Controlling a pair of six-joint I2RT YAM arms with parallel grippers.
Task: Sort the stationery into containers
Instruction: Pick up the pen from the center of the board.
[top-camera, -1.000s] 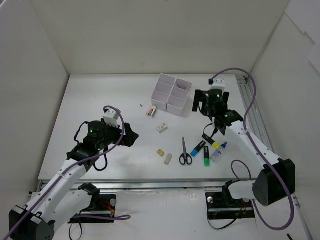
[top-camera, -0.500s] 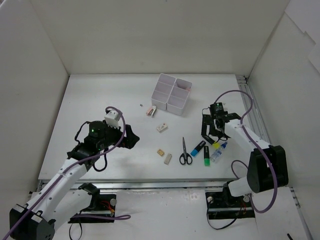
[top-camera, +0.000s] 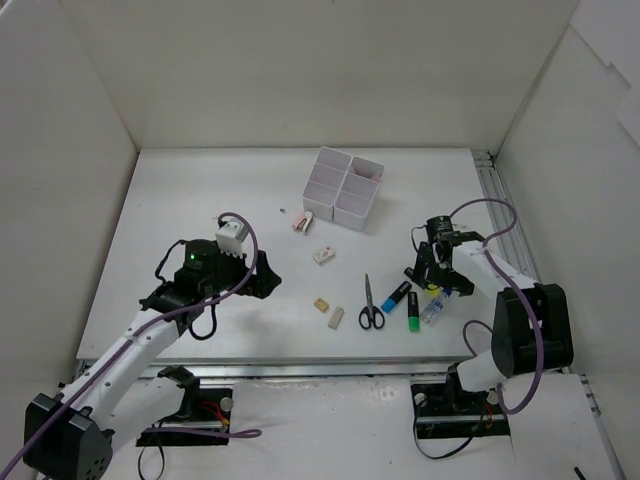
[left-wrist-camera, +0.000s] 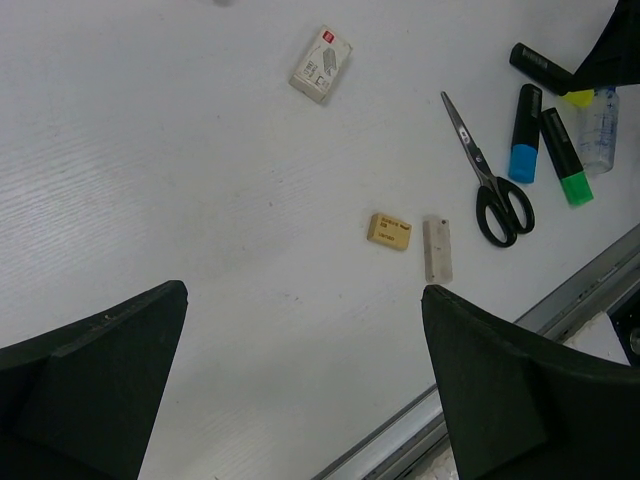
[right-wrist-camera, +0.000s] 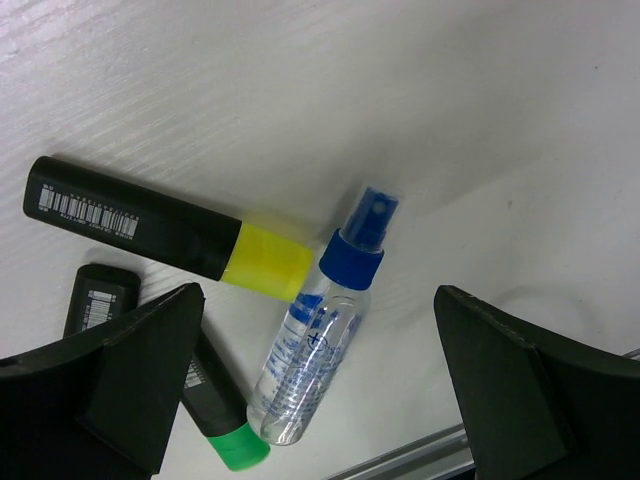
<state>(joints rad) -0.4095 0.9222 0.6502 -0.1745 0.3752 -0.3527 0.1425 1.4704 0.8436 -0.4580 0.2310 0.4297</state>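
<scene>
The containers (top-camera: 343, 188), white bins in a 2x3 block, stand at the back centre. The stationery lies loose in front: a pink piece (top-camera: 303, 224), a white box of staples, a tan eraser (left-wrist-camera: 390, 230), a white block eraser (left-wrist-camera: 437, 249), scissors (top-camera: 370, 303), a blue highlighter (top-camera: 396, 296) and a green highlighter (top-camera: 413, 312). My right gripper (right-wrist-camera: 320, 295) hangs open low over the blue-capped bottle (right-wrist-camera: 320, 335), its fingers either side, with the yellow highlighter (right-wrist-camera: 165, 235) just beyond. My left gripper (left-wrist-camera: 305, 295) is open above bare table, short of the tan eraser.
A metal rail (top-camera: 495, 200) runs along the table's right side and a metal strip (left-wrist-camera: 560, 300) lines the front edge. White walls enclose the table on three sides. A tiny dark speck (top-camera: 284, 211) lies left of the pink piece.
The right arm has swung from beside the containers forward and down to the bottle and highlighters. The left gripper has barely moved. Both stayed open.
</scene>
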